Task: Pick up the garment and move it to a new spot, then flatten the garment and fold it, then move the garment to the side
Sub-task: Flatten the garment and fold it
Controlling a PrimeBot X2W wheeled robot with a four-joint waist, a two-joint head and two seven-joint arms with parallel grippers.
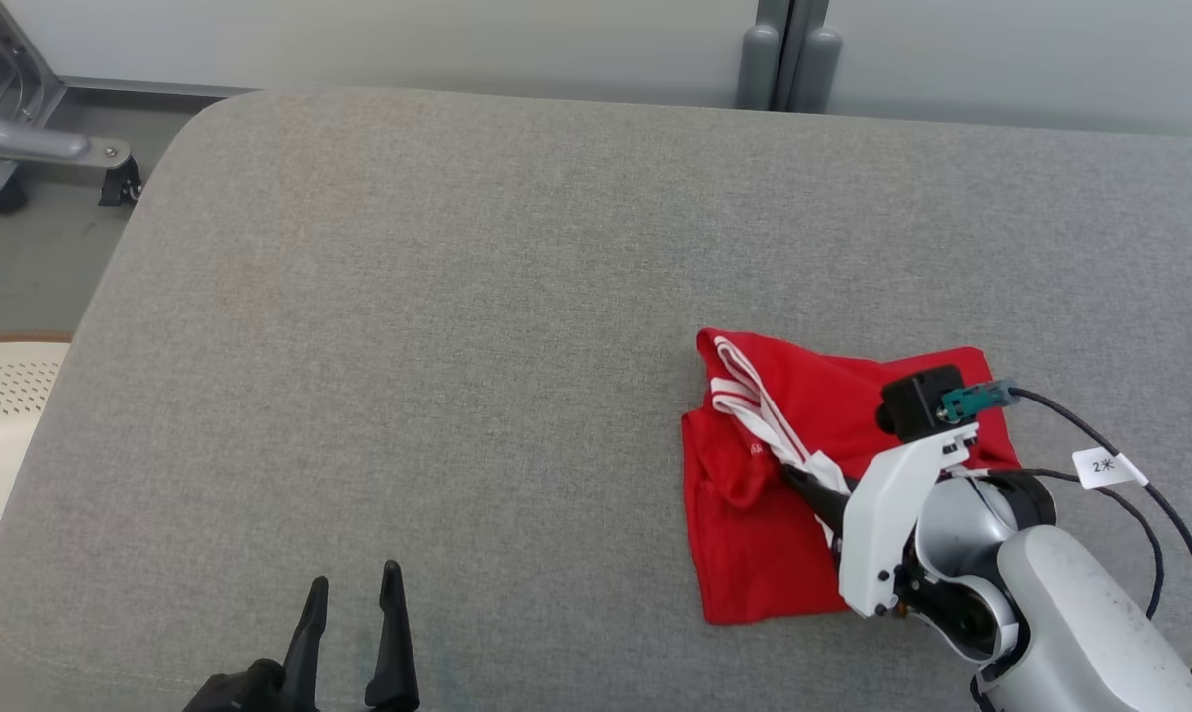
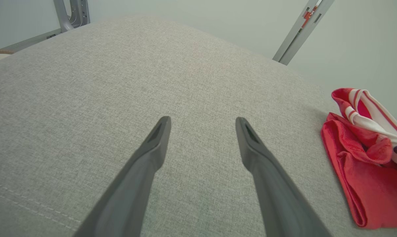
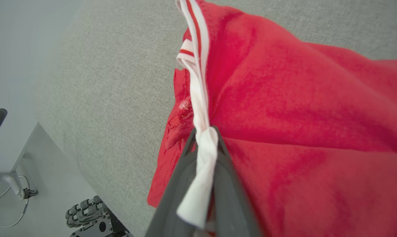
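Surface: a broad grey woven-fabric cushion [image 1: 437,297] with rounded corners is seen; its weave is fine and matte, and a stitched seam is shown along one edge in the left wrist view.
Garment: a rumpled red cloth garment [image 1: 744,534] [image 2: 356,184] [image 3: 300,115] is laid in a rough folded square on the cushion's right part, near the front edge; soft creases are spread across it.
Trim: a white ribbed band [image 1: 754,400] [image 3: 198,82] with red stripes is bunched into a narrow twist.
Right gripper [image 1: 791,477] [image 3: 205,133]: its dark tapered fingers are clenched, and the white ribbed band is pinched between them.
Left gripper [image 1: 355,578] [image 2: 203,120]: its smooth dark fingers are spread wide with nothing between them, over bare cushion at the lower left, well apart from the garment.
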